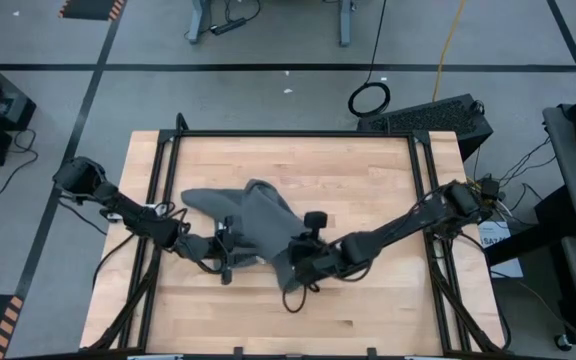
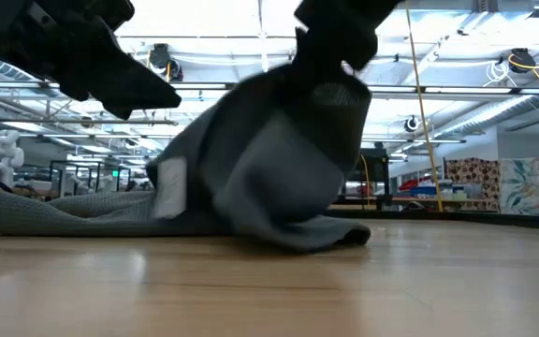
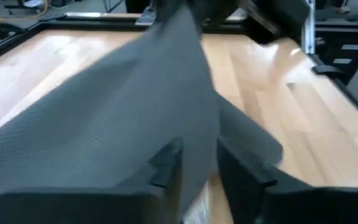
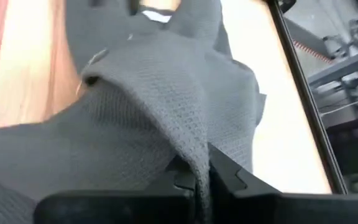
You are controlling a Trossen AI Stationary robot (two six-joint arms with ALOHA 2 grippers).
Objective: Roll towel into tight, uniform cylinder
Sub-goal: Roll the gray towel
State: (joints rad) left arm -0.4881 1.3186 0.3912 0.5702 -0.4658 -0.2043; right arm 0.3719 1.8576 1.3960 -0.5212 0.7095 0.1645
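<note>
The towel (image 1: pixel 253 225) lies bunched near the middle of the table (image 1: pixel 368 170), nowhere near a cylinder yet: one flap spreads flat toward the left edge while the rest is hauled up into a peak. The right gripper (image 4: pixel 202 177) has its fingers pressed together on a fold of that cloth and holds the peak up off the wood. The left gripper (image 3: pixel 197 165) sits at the towel's left side with its fingers a little apart and nothing between them; it is clear of the cloth. To roll it well, I'd say the raised fold should be laid down flat and square first, edges lined up, both grippers level so the roll starts even. A white tag (image 2: pixel 170 188) shows on the towel, but no writing on it can be read.
</note>
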